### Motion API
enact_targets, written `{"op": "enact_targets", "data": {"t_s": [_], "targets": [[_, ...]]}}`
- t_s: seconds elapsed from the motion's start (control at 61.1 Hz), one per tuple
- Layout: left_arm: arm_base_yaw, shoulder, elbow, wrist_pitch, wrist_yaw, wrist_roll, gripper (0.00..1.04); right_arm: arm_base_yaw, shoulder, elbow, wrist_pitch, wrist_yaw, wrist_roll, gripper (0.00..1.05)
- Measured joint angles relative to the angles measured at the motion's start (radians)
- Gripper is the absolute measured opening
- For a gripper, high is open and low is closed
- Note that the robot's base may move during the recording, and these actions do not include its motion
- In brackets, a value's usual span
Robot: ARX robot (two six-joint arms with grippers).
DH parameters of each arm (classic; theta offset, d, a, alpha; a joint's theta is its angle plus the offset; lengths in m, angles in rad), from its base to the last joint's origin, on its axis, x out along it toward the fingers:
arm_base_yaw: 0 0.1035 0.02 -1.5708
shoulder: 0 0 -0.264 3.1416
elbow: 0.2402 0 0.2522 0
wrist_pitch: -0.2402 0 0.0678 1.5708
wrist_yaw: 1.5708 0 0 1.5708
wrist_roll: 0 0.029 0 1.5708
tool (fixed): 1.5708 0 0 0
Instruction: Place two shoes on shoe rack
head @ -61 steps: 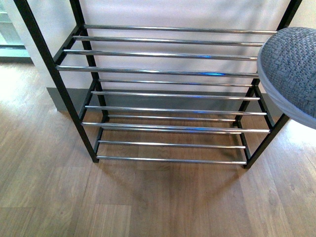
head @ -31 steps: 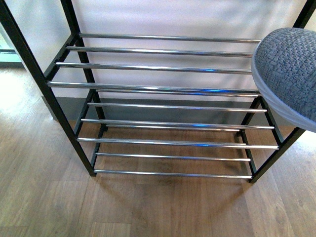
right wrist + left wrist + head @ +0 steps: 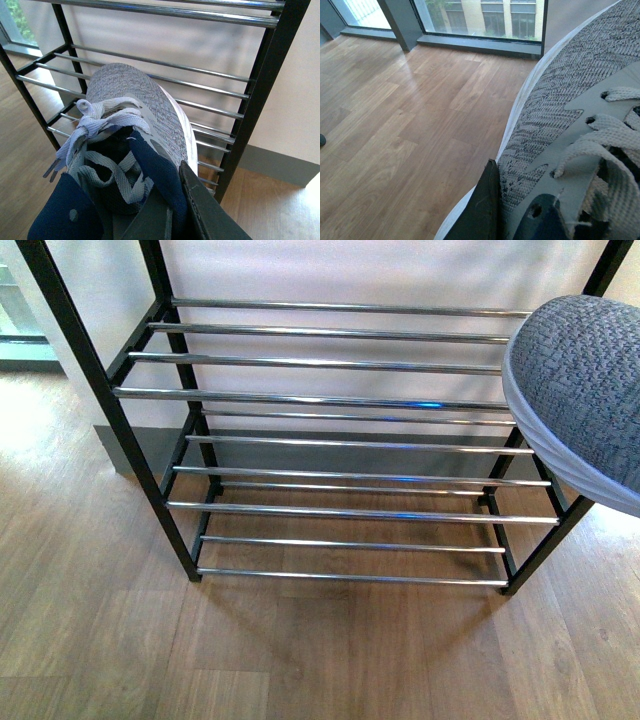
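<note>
Grey knit sneaker (image 3: 130, 95) is in the right pincer (image 3: 175, 215), which is clamped on the shoe's side wall at the opening. One dark finger (image 3: 202, 212) is outside, the other inside by the dark-blue lining. Heel end is at the pincer and the toe sticks out fwd from it, w/ pale laces (image 3: 100, 112) just ahead of the fingers. Shoe is held up in the air.

Beyond the toe, further out from the pincer, is the shoe rack (image 3: 260, 90): black frame, chrome rods. In the wrist view the toe overlaps the middle rods; can't tell if it touches. In the front view the sneaker's toe (image 3: 585, 380), w/ white sole edge, comes in at the rack's right end, approx level w/ the upper rods (image 3: 330, 395).

Other sneaker (image 3: 555, 110), same grey knit, is w/ the left pincer (image 3: 495, 220). Only one dark finger (image 3: 479, 210) shows, pressed flat on the shoe's side near the lace holes. The 2nd is hidden, but the shoe hangs gripped above the wood floor (image 3: 395, 125), which is well below the pincer. A window (image 3: 485, 17) is far out past the toe.

Behind the rack there's a white wall (image 3: 350, 270) w/ grey skirting.
</note>
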Motion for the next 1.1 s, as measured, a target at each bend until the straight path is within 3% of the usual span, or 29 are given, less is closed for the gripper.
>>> {"op": "enact_targets", "data": {"t_s": [1.097], "targets": [[0.000,0.000,-0.001,-0.001,0.001,0.000,0.02,0.000,0.005,-0.003,-0.005,0.003,-0.003,0.01]]}}
